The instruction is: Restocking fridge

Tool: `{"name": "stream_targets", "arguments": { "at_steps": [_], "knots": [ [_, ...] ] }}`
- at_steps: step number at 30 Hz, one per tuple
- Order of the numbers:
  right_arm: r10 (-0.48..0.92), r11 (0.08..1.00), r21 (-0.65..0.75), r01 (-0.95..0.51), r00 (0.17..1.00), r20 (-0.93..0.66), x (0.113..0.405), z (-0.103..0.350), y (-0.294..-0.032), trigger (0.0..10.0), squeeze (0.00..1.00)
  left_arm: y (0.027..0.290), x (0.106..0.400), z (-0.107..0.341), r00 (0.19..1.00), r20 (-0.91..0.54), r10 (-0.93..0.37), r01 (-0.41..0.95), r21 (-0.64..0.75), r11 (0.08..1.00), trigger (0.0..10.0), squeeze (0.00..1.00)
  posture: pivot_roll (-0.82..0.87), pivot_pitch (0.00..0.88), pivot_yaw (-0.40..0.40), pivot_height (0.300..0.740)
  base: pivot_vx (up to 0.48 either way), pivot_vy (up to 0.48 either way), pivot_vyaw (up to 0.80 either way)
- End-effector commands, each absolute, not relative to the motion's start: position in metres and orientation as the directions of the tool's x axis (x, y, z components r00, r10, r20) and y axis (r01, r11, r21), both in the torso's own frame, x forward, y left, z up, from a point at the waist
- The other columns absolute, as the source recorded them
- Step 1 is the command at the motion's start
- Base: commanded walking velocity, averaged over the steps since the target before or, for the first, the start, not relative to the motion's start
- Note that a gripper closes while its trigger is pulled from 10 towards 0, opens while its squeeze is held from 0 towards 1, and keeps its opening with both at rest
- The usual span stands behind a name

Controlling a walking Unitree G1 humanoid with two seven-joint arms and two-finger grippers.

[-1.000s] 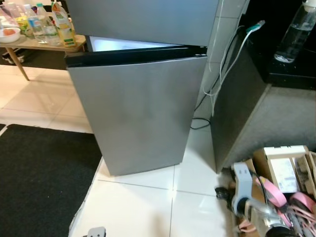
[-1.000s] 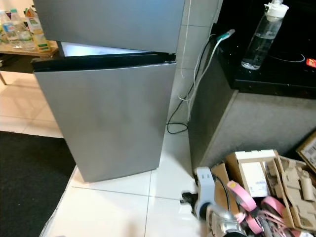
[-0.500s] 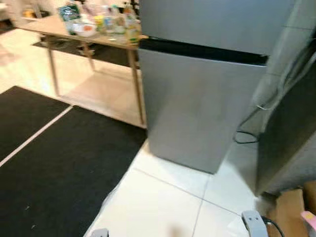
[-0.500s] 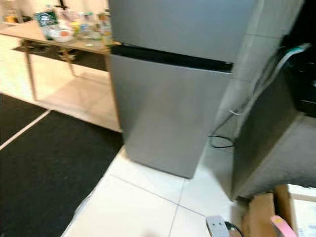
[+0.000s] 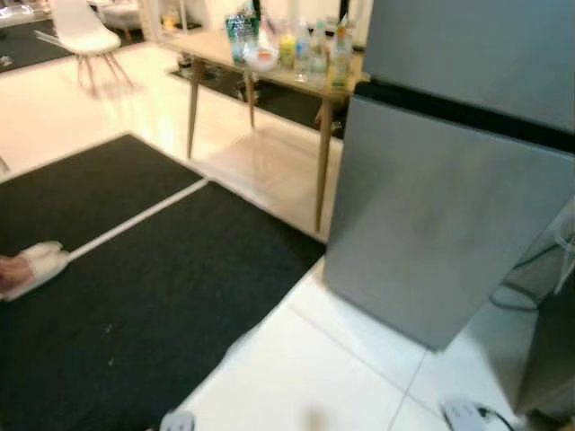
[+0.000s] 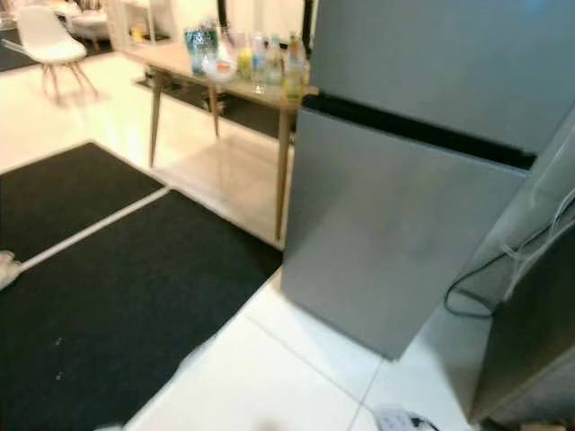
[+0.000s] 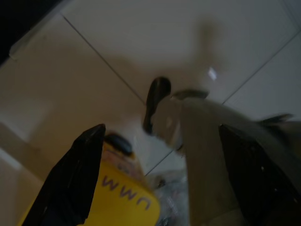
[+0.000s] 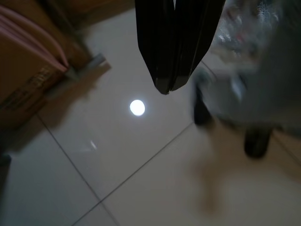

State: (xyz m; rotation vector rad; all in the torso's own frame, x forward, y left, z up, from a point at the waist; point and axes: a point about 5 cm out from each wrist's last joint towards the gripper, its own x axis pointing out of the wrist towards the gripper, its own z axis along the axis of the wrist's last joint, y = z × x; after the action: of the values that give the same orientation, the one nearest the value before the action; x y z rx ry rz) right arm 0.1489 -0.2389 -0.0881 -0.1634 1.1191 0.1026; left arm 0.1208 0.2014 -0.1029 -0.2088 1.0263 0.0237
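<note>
Left wrist view showed a yellow object (image 7: 123,200) lettered "UMM" as seen, between the wide-spread fingers of the left gripper (image 7: 162,174). Right gripper (image 8: 170,61) hung over floor tile with its fingers pressed together. The fridge (image 5: 467,180) stood upright at right, doors closed; a second earlier its lower door was ajar. The view had since swung left, bringing a table (image 5: 269,76) of bottles (image 5: 296,45) and black mats (image 5: 135,296) into frame.

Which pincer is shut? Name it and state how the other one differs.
The right pincer: its two black fingers are pressed together, pointing down at the tiled floor. The left pincer has its fingers spread wide apart.
</note>
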Motion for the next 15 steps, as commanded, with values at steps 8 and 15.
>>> {"name": "stream_targets", "arguments": {
  "at_steps": [8, 15],
  "knots": [
    [-0.017, 0.983, -0.089, -0.162, 0.402, -0.916, 0.1386, -0.0926, -0.2379, 10.0, 0.0, 0.2038, 0.11, -0.106, 0.487, -0.871, -0.07, -0.116, -0.144, 0.983, 10.0, 0.0, -0.06, 0.02, -0.033, 0.74, 0.031, 0.0, 0.0],
    [-0.035, 0.98, -0.109, -0.165, 0.395, -0.918, 0.1369, -0.0929, -0.24, 10.0, 0.0, 0.204, 0.1093, -0.1061, 0.483, -0.873, -0.073, -0.112, -0.144, 0.983, 10.0, 0.0, -0.06, 0.02, -0.033, 0.74, 0.293, 0.0, 0.0]
  ]
}}
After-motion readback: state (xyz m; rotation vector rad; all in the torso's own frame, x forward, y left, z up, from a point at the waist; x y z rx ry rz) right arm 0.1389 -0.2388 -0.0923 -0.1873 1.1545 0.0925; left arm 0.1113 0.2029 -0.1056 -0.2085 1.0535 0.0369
